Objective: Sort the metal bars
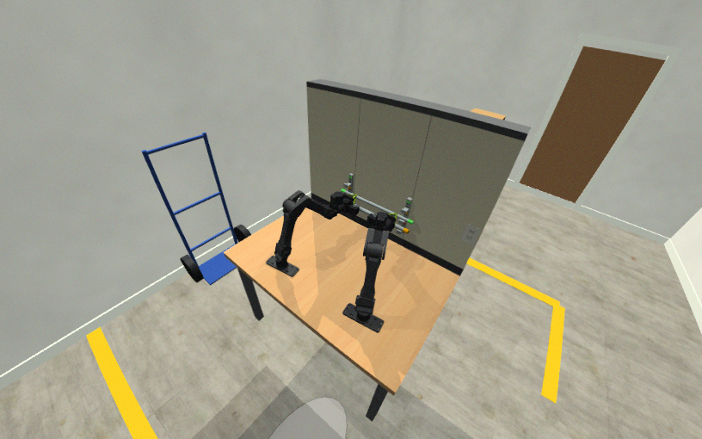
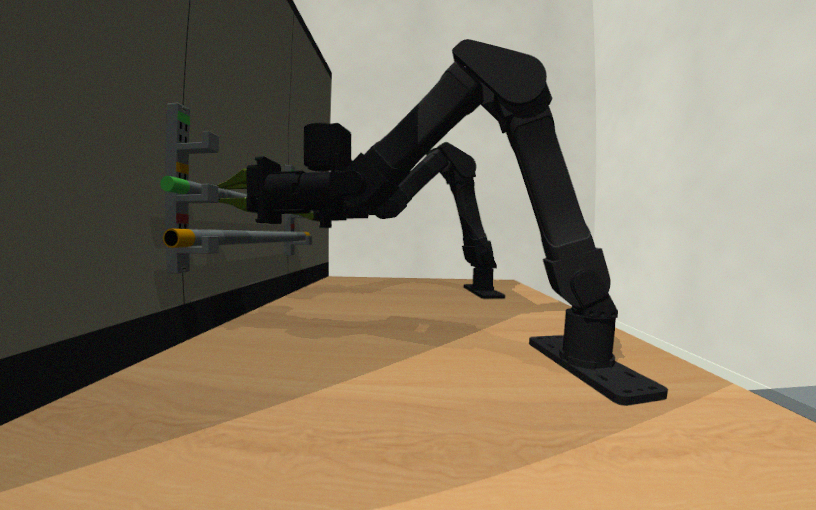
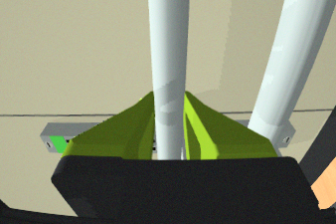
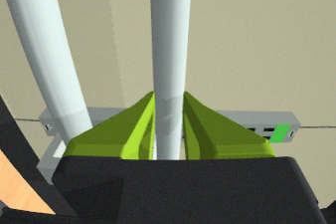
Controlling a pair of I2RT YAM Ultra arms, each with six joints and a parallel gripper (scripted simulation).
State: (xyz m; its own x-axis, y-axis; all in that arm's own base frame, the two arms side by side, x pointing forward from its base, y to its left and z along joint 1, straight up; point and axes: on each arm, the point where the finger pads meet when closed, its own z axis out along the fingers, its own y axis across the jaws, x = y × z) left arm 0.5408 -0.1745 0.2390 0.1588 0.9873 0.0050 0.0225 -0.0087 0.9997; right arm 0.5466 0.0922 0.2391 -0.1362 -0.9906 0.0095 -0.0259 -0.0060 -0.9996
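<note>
Matte black arms (chunky, rounded joints) with yellow-green, tapering claw fingers.
</note>
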